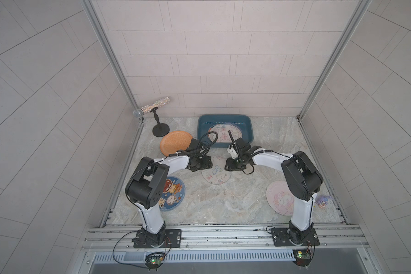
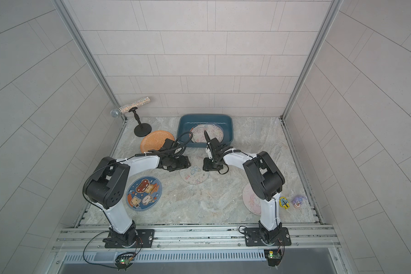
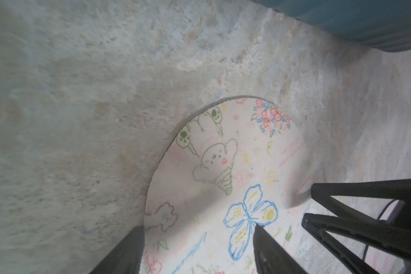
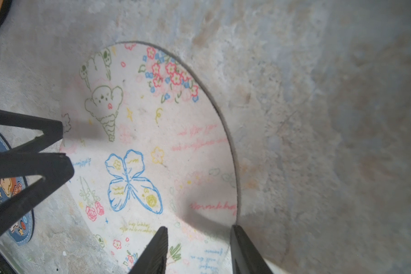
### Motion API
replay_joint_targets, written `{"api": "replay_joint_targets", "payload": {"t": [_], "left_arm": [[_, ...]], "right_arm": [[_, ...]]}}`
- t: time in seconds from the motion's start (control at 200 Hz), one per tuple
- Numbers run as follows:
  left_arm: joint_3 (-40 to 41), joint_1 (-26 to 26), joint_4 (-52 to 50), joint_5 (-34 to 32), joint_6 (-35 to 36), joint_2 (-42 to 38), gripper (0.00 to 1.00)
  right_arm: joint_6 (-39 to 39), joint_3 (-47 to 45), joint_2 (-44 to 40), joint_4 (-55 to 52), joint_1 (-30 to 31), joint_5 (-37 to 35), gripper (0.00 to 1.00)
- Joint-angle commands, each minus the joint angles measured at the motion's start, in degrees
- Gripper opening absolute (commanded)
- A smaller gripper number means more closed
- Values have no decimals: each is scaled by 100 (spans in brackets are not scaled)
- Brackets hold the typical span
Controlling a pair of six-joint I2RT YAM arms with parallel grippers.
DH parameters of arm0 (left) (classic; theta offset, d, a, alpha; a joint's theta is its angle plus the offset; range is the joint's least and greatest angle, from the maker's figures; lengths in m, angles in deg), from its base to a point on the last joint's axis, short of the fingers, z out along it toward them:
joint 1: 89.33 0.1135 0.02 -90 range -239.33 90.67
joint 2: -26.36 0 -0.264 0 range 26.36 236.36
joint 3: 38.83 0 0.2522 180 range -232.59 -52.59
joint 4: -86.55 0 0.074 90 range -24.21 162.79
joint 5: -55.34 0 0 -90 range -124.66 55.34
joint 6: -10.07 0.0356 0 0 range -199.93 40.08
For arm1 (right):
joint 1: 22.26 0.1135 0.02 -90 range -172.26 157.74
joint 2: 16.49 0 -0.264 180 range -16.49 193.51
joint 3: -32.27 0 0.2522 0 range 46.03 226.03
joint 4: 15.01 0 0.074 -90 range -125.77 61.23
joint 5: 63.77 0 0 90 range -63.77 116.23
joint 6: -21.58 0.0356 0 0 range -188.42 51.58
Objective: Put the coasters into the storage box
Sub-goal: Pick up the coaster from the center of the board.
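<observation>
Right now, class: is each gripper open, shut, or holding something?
Left gripper: open, empty, over the butterfly coaster.
Right gripper: open, empty, over its opposite edge.

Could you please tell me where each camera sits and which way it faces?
Top view: high behind the left arm and right arm, facing down at the table; both show.
Top view: alongside, facing alike; storage box, both arms.
Left wrist: on that arm, facing down at the butterfly coaster; left tool shows.
Right wrist: likewise; right tool shows.
Shared: both wrist views catch that coaster and the opposite tool.
</observation>
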Motion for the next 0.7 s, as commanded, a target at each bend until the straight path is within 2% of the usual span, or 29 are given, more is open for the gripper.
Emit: {"api": "replay_joint_targets", "payload": {"t": [0.0,0.165,0.315,0.495,0.695], "left_arm": [[243,-62,-462,62,-48,309,77],[242,-62,-472,71,-54,310,77],[239,-63,-482,77,-54,293,74],[252,-62,-489,80,-63,265,60],[203,-59,-513,116,-72,240,37]], "right_arm": [[54,-43,294,-161,89,4,41],[62,-36,334,-154,85,7,34],[63,-32,336,-144,91,23,33],[72,-38,323,-143,84,37,33],[85,-51,267,-135,77,66,33]]}}
